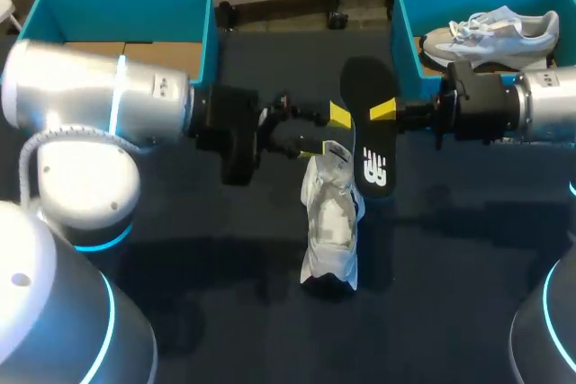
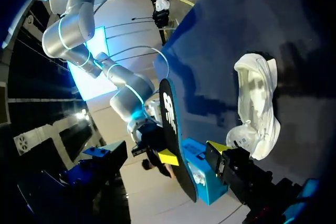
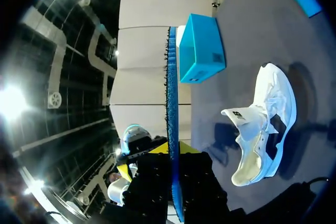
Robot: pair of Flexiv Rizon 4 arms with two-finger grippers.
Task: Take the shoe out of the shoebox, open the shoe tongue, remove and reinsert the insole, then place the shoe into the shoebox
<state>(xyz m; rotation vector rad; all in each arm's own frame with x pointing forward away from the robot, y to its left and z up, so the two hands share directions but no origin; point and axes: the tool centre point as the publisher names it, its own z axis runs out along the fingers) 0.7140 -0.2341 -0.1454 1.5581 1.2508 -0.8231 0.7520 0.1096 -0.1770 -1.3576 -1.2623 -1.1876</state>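
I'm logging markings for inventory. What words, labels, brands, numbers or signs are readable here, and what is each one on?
insole: a white brand logo near one end, not spelled out here; no other print shows.
tongue tag on the white shoe: dark print, too small to read.
shoebox: a dark sticker on its wall, too small to read.
No readable numbers or signs.

Two silver arms with glowing blue joint rings reach in level from opposite sides, their black wrists facing each other near the middle. The left arm (image 1: 99,96) stretches in from the left. The left gripper (image 1: 327,131) has its two yellow-tipped fingers spread apart, with nothing held between them. The right arm (image 1: 540,105) comes in from the right. The right gripper (image 1: 381,111) pinches a black insole (image 1: 364,87) near its long edge, one yellow tip showing on top.
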